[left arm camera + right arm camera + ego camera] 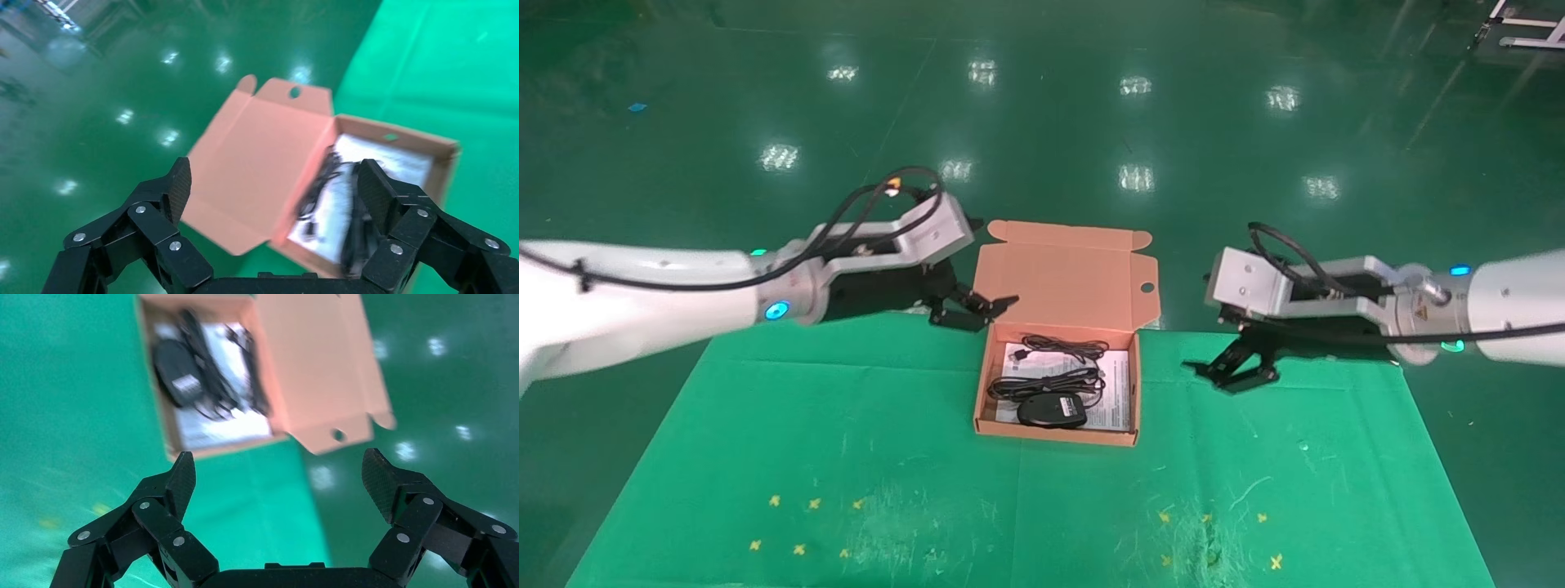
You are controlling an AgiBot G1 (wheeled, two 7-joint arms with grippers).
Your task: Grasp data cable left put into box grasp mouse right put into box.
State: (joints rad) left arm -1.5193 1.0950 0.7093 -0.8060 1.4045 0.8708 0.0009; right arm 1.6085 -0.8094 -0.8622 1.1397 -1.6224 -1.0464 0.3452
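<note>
The salmon-orange box [1060, 278] stands open at the table's far middle, lid tilted back. Inside, on the white printed sheet [1118, 390], lie the black data cable bundle [1046, 382] and the black mouse [1052, 411] in front of it, with a thinner black cord [1065, 347] behind. My left gripper [989, 306] is open and empty beside the box's far left corner. My right gripper [1228, 371] is open and empty, to the right of the box. The left wrist view shows the box [257, 159] and cords [318, 190] between its open gripper [275, 177]. The right wrist view shows the box [318, 367], mouse [177, 373] and cable [208, 361] beyond its open gripper [278, 462].
A green cloth [846, 441] covers the table, with small yellow cross marks [797, 523] near the front. The table's far edge runs just behind the box, with shiny green floor [1042, 122] beyond.
</note>
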